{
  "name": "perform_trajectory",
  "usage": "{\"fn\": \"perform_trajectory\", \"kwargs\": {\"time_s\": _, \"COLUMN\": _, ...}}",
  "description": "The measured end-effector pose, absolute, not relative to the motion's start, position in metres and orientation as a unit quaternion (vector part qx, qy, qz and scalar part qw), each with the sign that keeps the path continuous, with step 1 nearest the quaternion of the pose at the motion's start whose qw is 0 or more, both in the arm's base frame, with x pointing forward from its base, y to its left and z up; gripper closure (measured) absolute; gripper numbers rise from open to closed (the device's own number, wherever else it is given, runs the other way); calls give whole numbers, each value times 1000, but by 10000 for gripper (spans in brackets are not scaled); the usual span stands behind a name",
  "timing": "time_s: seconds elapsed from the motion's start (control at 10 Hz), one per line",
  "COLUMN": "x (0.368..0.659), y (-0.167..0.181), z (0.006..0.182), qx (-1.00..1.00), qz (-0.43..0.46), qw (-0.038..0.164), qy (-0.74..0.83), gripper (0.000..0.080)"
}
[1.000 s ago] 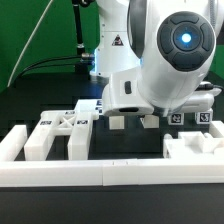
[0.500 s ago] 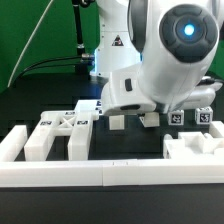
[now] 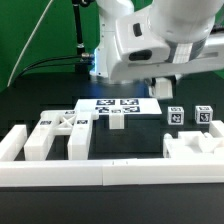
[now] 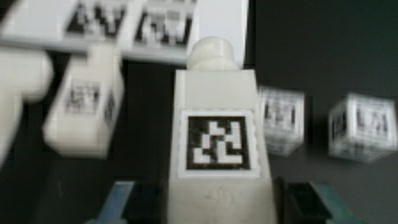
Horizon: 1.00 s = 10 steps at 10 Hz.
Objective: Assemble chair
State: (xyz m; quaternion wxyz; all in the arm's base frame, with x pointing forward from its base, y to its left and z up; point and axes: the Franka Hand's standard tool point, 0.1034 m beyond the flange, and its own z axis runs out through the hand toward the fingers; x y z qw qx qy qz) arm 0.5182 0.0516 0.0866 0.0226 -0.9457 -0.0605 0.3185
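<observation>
White tagged chair piece (image 4: pixel 221 110), gripper (image 4: pixel 217 203) fingers (image 4: pixel 125 204) clenched on its sides, marker board (image 4: pixel 125 22) beyond, two small blocks (image 4: pixel 285 108) alongside.

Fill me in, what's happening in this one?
The arm's gripper is closed on a long white tagged chair piece and holds it up above the black table. The other chair parts lie loose: a barred frame on the exterior view's left, two small tagged blocks on its right.

white chair piece (image 4: pixel 217 95), black-and-white square tag (image 4: pixel 217 143)
</observation>
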Motion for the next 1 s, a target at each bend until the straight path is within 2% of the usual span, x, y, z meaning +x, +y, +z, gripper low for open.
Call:
{"fn": "perform_trajectory", "kwargs": {"time_s": 0.1, "x": 509, "y": 50, "z": 89, "qx": -954, "qz": 294, "qw": 22, "qy": -58, "gripper": 517}}
{"fn": "perform_trajectory", "kwargs": {"time_s": 0.3, "x": 522, "y": 51, "z": 90, "qx": -973, "qz": 224, "qw": 21, "qy": -59, "gripper": 517}}
{"fn": "perform_trajectory", "kwargs": {"time_s": 0.4, "x": 534, "y": 62, "z": 105, "qx": -979, "qz": 193, "qw": 19, "qy": -60, "gripper": 517}}
{"fn": "perform_trajectory", "kwargs": {"time_s": 0.5, "x": 556, "y": 76, "z": 132, "qx": -985, "qz": 153, "qw": 21, "qy": -76, "gripper": 517}}
{"fn": "perform_trajectory", "kwargs": {"time_s": 0.6, "x": 570, "y": 82, "z": 151, "qx": -988, "qz": 122, "qw": 17, "qy": -94, "gripper": 517}}
{"fn": "perform_trajectory", "kwargs": {"time_s": 0.7, "x": 574, "y": 86, "z": 157, "qx": -993, "qz": 77, "qw": 17, "qy": -93, "gripper": 517}}
{"fn": "perform_trajectory", "kwargs": {"time_s": 0.8, "x": 553, "y": 78, "z": 140, "qx": -997, "qz": 43, "qw": 36, "qy": -52, "gripper": 517}}
{"fn": "perform_trajectory", "kwargs": {"time_s": 0.9, "x": 541, "y": 74, "z": 137, "qx": -998, "qz": 35, "qw": 34, "qy": -51, "gripper": 517}}
{"fn": "perform_trajectory", "kwargs": {"time_s": 1.0, "x": 554, "y": 75, "z": 140, "qx": -998, "qz": -16, "qw": 33, "qy": -51, "gripper": 517}}
